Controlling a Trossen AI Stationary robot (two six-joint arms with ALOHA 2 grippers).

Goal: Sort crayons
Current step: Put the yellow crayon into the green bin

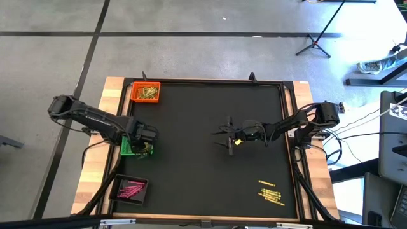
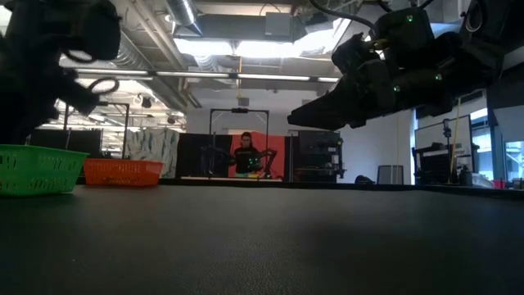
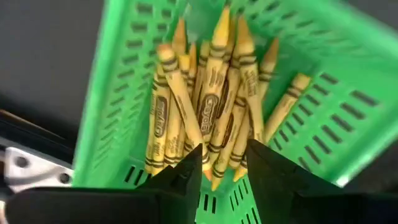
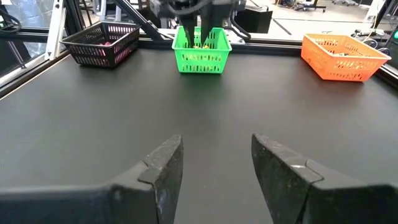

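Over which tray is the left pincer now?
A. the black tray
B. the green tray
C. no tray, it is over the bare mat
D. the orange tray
B: in the high view the left pincer is at the green tray, and its wrist view looks straight down onto the yellow crayons lying inside it.

Bright ceiling lights [image 2: 246, 45] glare in the low view, arms silhouetted, foreground blurred
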